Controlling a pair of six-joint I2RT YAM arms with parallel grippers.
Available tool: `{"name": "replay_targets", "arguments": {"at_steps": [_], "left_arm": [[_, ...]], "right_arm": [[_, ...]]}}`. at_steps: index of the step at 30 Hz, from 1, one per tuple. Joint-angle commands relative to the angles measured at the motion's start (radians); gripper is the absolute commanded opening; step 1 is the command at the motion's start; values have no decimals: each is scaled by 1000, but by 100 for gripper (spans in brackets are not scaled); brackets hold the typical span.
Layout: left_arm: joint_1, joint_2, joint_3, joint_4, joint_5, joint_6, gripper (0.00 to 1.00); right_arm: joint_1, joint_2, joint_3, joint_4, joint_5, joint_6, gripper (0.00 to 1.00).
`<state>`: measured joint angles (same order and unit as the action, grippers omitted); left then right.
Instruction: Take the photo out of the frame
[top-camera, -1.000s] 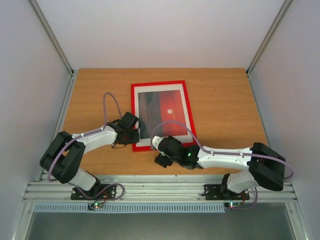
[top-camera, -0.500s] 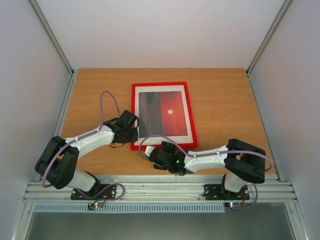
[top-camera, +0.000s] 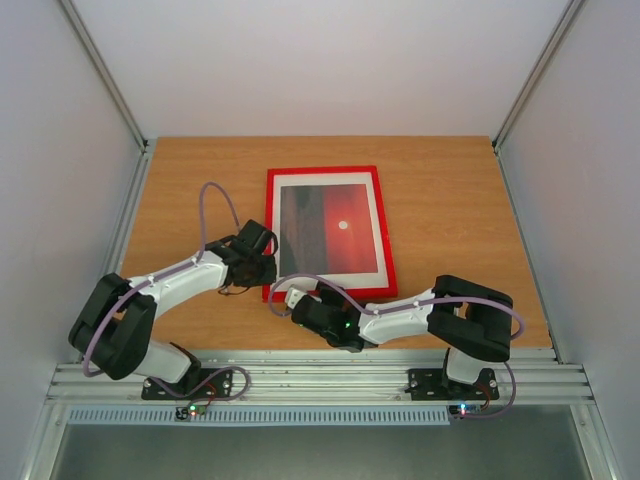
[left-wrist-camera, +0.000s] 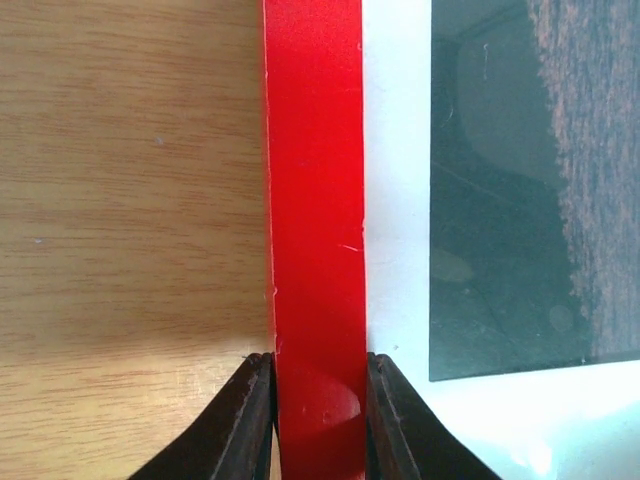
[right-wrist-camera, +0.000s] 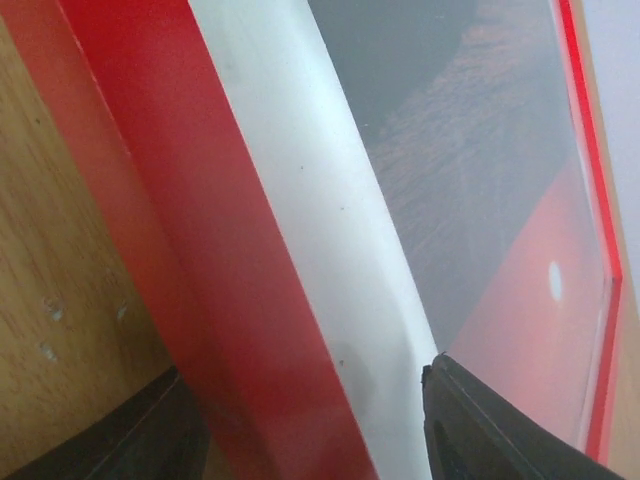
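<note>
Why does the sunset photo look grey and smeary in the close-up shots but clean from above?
Top view: the light is even, so the photo reads red and clear inside the frame. Left wrist view: a reflected sheen washes it grey-green, and the left pincer is dark and soft. Right wrist view: the camera is very close and slanted, so the near edge blurs.

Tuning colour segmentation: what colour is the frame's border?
Bright red frame, clearest in the left wrist view.
</note>
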<state>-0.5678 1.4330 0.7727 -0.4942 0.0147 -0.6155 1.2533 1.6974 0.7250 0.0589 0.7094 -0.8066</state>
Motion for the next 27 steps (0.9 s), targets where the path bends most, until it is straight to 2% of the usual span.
{"name": "replay_targets", "arguments": {"at_steps": [1,8,18,24,27], "left_arm": [[15,-57,16,97,107,8,9],[101,-136,-49,152,211,-36,23],[218,-205,-159,317,401,-137,48],[281,-127,-206,478,560,-235,54],[294,-72,-230,634,644,-295,55]], "right_arm": [[9,-19,-9,73,44,-15,54],[9,-83,-53,108,-3,6,39],[10,-172,-125,178,-40,19,37],[9,-231,-167,224,-67,24,37],[10,-238,-171,225,-75,27,36]]}}
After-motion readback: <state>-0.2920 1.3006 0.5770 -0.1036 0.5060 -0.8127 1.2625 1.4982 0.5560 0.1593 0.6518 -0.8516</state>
